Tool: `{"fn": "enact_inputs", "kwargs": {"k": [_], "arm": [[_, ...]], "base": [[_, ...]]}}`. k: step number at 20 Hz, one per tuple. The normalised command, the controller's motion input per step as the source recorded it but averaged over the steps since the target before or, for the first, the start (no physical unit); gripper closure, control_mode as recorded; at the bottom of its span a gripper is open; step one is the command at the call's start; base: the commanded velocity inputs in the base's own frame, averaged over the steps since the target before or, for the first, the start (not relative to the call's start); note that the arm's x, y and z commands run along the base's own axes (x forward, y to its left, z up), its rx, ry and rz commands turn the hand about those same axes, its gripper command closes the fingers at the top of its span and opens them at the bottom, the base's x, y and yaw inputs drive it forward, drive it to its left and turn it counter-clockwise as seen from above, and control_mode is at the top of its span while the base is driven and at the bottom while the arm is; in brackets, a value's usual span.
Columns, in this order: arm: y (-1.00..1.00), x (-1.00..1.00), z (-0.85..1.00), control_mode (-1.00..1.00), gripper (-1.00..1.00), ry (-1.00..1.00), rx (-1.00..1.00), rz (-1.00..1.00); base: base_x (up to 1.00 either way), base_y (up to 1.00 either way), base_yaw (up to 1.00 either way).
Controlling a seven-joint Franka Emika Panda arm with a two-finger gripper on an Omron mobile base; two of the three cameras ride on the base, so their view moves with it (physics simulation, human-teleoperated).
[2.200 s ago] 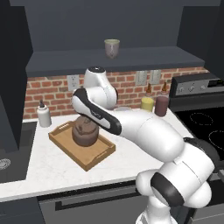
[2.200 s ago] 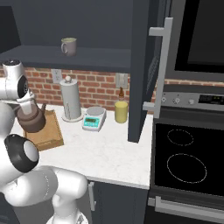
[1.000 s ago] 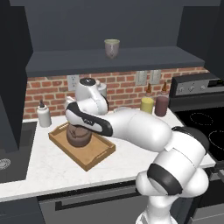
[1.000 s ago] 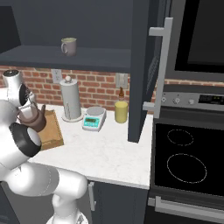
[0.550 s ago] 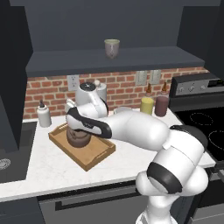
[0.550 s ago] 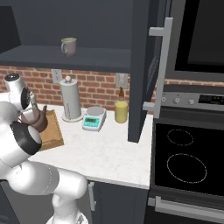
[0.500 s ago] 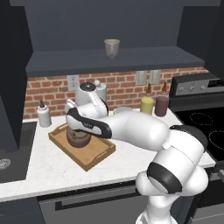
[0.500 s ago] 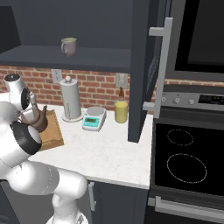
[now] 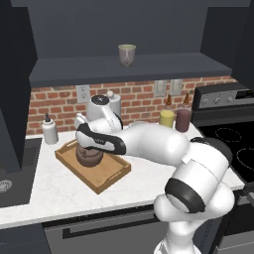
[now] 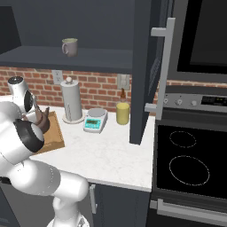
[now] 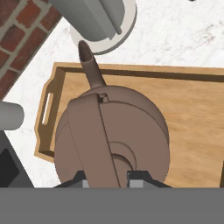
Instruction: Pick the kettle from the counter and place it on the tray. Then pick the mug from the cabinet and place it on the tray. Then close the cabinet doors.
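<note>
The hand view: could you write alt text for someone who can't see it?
Seen from just above, a round dark-brown kettle sits in a light wooden tray on a white marbled counter, with the robot's jaws closed on its arched handle at the bottom edge. The spout points toward a grey cylinder on a white round base beside a red brick wall.

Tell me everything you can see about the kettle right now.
The kettle is squat, round and dark brown with a matte look, a narrow spout pointing toward the brick wall, a small lid knob and an arched flat handle. It sits upright inside the wooden tray, near one cut-out end. The end effector is closed on its handle from above.
</note>
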Motion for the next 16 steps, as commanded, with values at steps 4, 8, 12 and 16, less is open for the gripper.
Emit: {"fn": "enact_inputs", "kwargs": {"k": [4,8,12,16], "arm": [[0.0,0.13,-0.04,-1.0,1.0,0.0,0.0,0.0],[0.0,0.09,-0.07,-1.0,1.0,0.0,0.0,0.0],[0.04,0.05,-0.08,-1.0,1.0,0.0,0.0,0.0],[0.12,0.0,-0.09,-1.0,1.0,0.0,0.0,0.0]], "base": [[0.0,0.0,0.0],[0.0,0.0,0.0],[0.0,0.0,0.0],[0.0,0.0,0.0]]}}
